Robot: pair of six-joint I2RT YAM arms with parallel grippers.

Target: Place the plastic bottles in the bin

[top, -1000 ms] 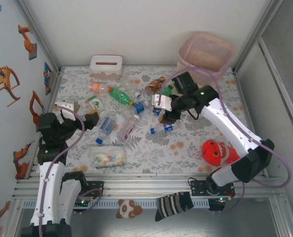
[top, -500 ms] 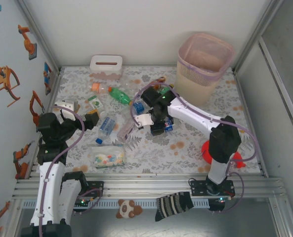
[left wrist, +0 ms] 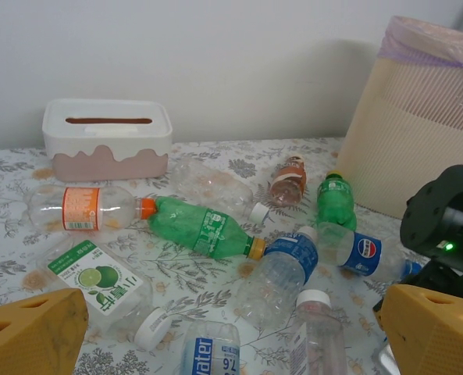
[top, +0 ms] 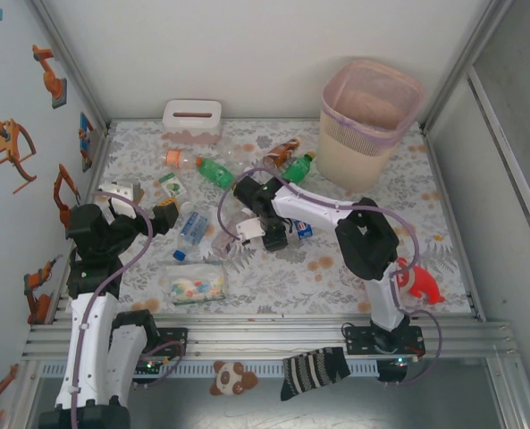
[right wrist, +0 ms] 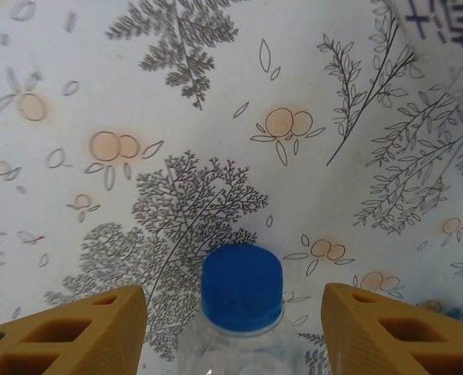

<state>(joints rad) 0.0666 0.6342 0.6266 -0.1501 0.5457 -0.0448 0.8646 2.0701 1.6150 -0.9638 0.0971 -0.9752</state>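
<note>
Though clear (plastic) — blue-capped bottle [right wrist: 242, 312]

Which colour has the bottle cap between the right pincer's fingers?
Blue cap, clearest in the right wrist view.

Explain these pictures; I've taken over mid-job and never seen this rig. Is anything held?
Two robot arms are bolted at the near edge of a table. The overhead picture shows both; the other two come from cameras on each wrist. Plastic bottles, a tissue box, a packet and a red toy lie on it; the bin stands at the back right. The left gripper has open, empty jaws. On the right gripper the jaws straddle a blue-capped bottle; grip unconfirmed.
</note>
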